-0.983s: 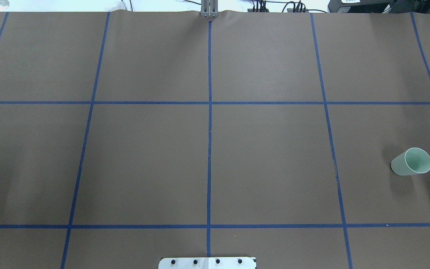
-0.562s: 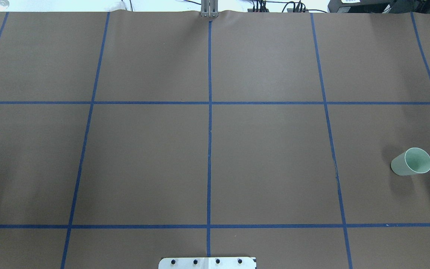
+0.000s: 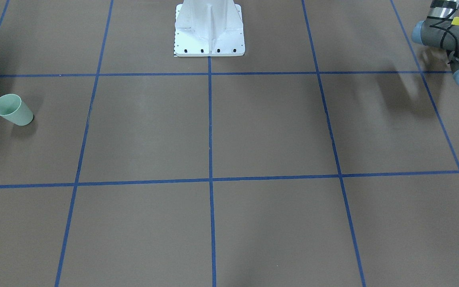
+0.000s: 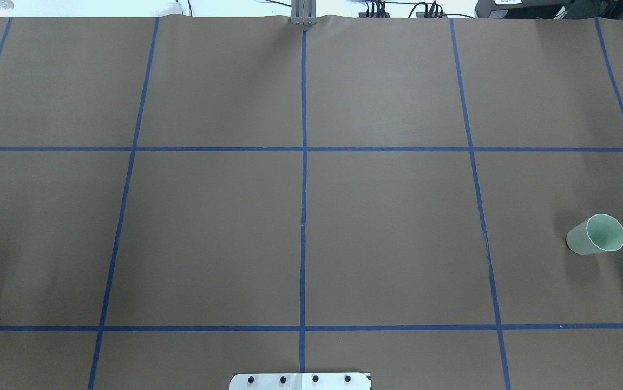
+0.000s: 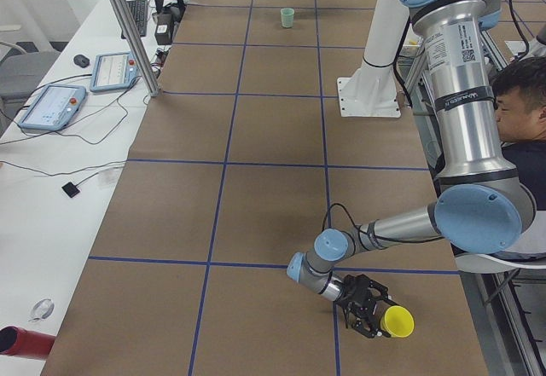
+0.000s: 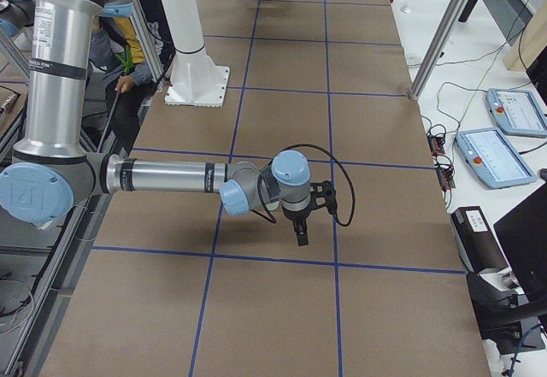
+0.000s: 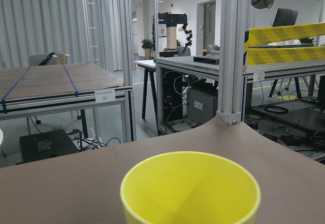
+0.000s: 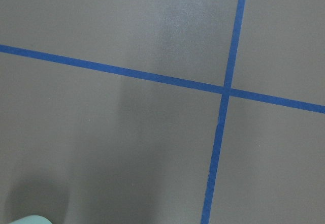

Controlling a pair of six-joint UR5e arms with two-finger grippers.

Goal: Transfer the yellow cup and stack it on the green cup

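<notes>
Tabletop [image 4: 387, 227]: brown sheet ruled into squares by blue tape [image 4: 303, 216], with the robot's white base [image 3: 209, 36] at the robot-side edge.
Green cup [image 4: 595, 234]: stands upright, mouth up, alone on the robot's right side of the tabletop, inside a square and clear of the tape lines.
Yellow cup [image 5: 397, 321]: well apart from it at the opposite end, standing upright at the tip of the left gripper [image 5: 375, 315], open mouth pointing up.
Left jaws: only the side views show them, and the wrist camera sees just the cup's rim, but they stand parted; how wide, and whether they are starting to close, I cannot tell.
Right gripper [image 6: 301, 233]: points straight down over the tabletop beside a tape crossing; a pale green sliver shows at the lower left corner of its wrist view.
Right jaws: shown only from the side, so I cannot tell their state.
Operator [image 5: 520, 112]: sits close beside the robot's left arm.
</notes>
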